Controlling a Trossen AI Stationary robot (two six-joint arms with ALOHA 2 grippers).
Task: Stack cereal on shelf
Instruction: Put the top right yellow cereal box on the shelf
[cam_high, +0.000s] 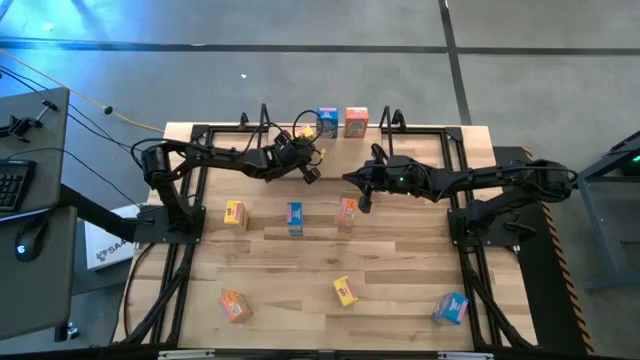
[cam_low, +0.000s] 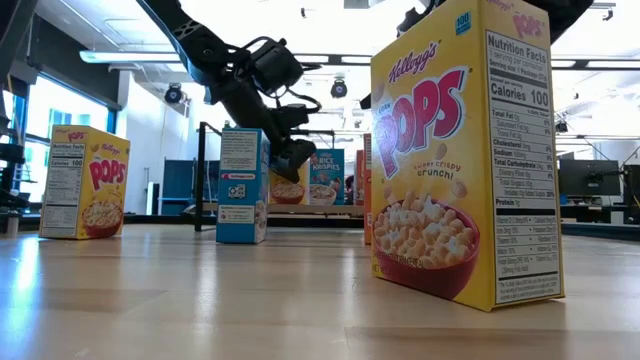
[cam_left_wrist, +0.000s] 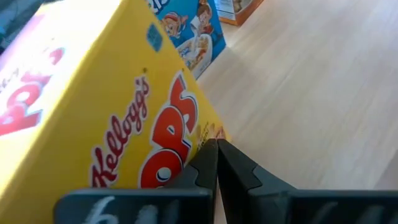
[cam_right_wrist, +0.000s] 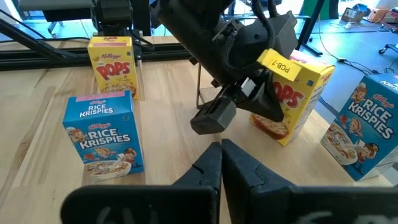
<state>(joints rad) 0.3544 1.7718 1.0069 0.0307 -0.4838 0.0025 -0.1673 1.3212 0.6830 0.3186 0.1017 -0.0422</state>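
A yellow cereal box (cam_high: 305, 130) stands upright at the far edge beside the shelf's (cam_high: 393, 120) left wire loop. A blue box (cam_high: 327, 122) and an orange box (cam_high: 356, 121) stand to its right. My left gripper (cam_high: 308, 168) is shut, just in front of the yellow box (cam_right_wrist: 289, 102), with its fingers (cam_right_wrist: 212, 118) slanting down. My right gripper (cam_high: 365, 200) is shut too and hovers over the table's middle, right of the left gripper, touching nothing. Several more boxes stand on the tabletop. My left gripper (cam_left_wrist: 215, 152) has its shut fingers right beside the yellow box's printed front (cam_left_wrist: 168, 130), about halfway up. I cannot tell whether the finger's outer side touches the box. The box stands on its own base.
Three boxes stand in a row at mid-table: yellow (cam_high: 235, 213), blue (cam_high: 295, 216), orange (cam_high: 347, 212). Near the front edge are an orange box (cam_high: 234, 305), a yellow one (cam_high: 345, 290) and a blue one (cam_high: 452, 307). Black frame rails run along both table sides.
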